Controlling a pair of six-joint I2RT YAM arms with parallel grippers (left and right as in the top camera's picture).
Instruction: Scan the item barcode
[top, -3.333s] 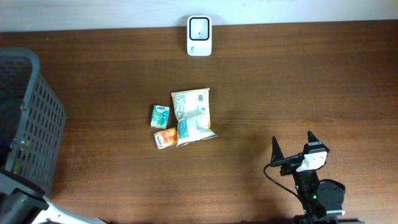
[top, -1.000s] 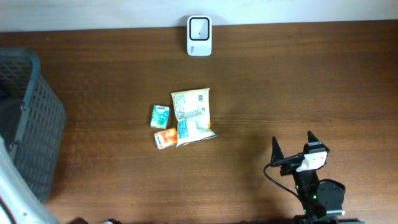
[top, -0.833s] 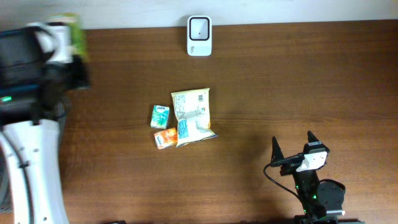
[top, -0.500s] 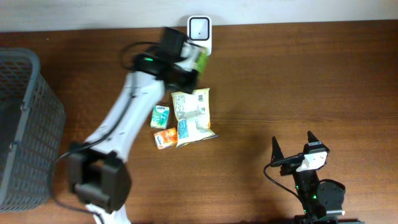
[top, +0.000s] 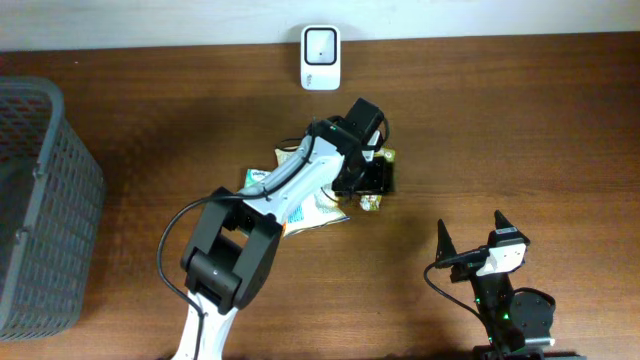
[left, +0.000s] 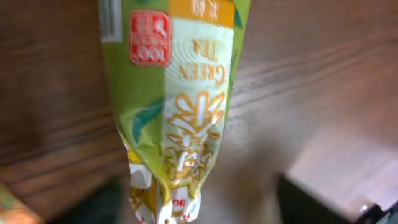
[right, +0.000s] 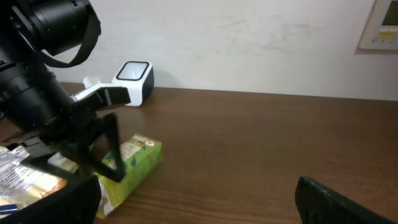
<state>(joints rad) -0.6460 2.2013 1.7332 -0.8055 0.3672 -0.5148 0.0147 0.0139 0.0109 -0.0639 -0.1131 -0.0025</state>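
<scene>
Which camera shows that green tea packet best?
The left wrist view: the green tea packet fills it, label readable. Overhead, the left arm hides most of it; the right wrist view shows it small, side-on.

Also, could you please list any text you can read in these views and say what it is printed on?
"GREEN TEA": upside down in the left wrist view, on the green tea packet.
"100": apparently, on the red badge on that packet; the rest of the badge is blurred.
Gold characters on the packet: blurred, not readable.
Print on the snack bag: too small to read.
Wall panel: too small to read.
</scene>
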